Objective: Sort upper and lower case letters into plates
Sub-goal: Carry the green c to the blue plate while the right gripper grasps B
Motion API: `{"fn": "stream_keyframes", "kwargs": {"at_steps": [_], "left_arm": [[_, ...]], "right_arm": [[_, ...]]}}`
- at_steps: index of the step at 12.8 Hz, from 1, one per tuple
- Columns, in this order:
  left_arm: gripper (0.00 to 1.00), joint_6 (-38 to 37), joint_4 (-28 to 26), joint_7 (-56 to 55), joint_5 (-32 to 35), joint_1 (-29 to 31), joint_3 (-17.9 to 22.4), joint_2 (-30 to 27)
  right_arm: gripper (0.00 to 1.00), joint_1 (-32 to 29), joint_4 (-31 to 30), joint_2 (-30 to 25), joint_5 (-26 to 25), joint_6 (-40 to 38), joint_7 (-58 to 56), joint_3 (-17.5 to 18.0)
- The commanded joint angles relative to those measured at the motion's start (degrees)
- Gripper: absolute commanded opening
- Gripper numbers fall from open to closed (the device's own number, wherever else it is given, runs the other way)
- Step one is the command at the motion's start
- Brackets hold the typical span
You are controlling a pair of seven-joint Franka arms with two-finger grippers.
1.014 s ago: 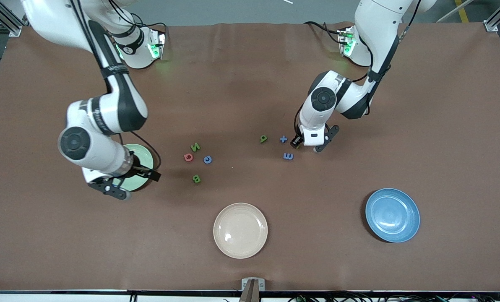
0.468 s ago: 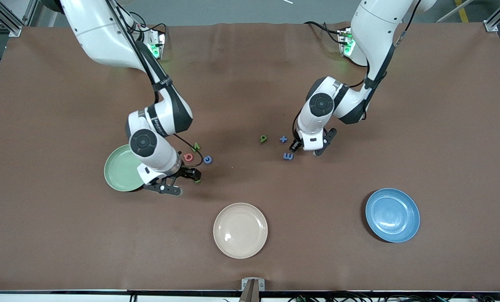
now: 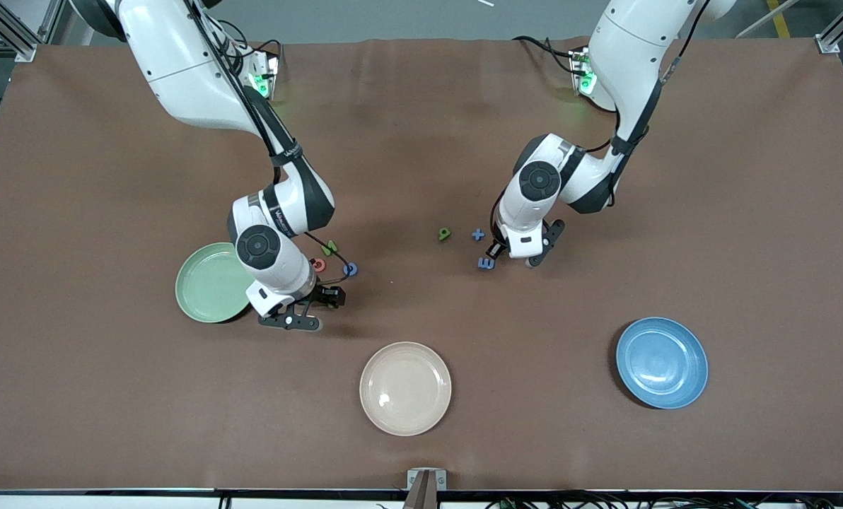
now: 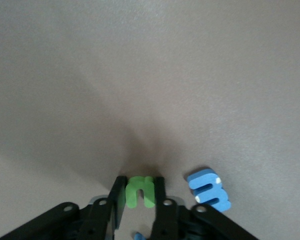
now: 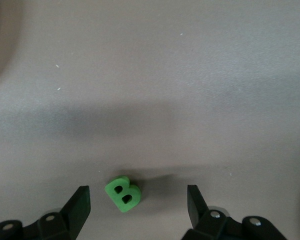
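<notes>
Under the right gripper (image 3: 313,309), green B (image 5: 123,194) hides.

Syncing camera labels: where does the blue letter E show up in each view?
Front view: blue E lies on the brown table, just nearer the front camera than the left claw.
Left wrist view: blue E lies flat beside the left claw, which is shut on a green letter.
Right wrist view: not in it.
Shared landmark: the left claw, right next to the E.
</notes>
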Motion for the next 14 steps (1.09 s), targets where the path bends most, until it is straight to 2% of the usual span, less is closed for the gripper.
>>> {"fn": "stream_keyframes", "kwargs": {"at_steps": [1, 4, 7, 10, 14], "left_arm": [[0.0, -0.5, 0.8, -0.2, 3.4, 1.3, 0.5, -2.1], [0.0, -3.7, 2.2, 7.4, 4.9, 8.5, 0.5, -6.2], [0.0, -6.5, 4.1, 20.0, 4.9, 16.9, 0.5, -6.6], [0.0, -6.5, 7.7, 32.0, 5.8, 24.7, 0.5, -4.4], [0.02, -6.5, 12.5, 37.8, 11.9, 31.8, 0.5, 1.1]], "right_arm": [[0.78, 0.8, 0.4, 0.9, 0.1, 0.9, -0.7, -0.3], [0.77, 1.2, 0.4, 1.6, 0.0, 1.0, -0.8, -0.3], [0.76, 2.0, 0.1, 1.6, 0.0, 0.9, -0.9, -0.3], [0.71, 2.0, -0.1, 1.6, -0.1, 0.9, -3.0, -0.3], [0.58, 2.0, -0.1, 2.0, -0.2, 1.0, -3.4, -0.4]]}}
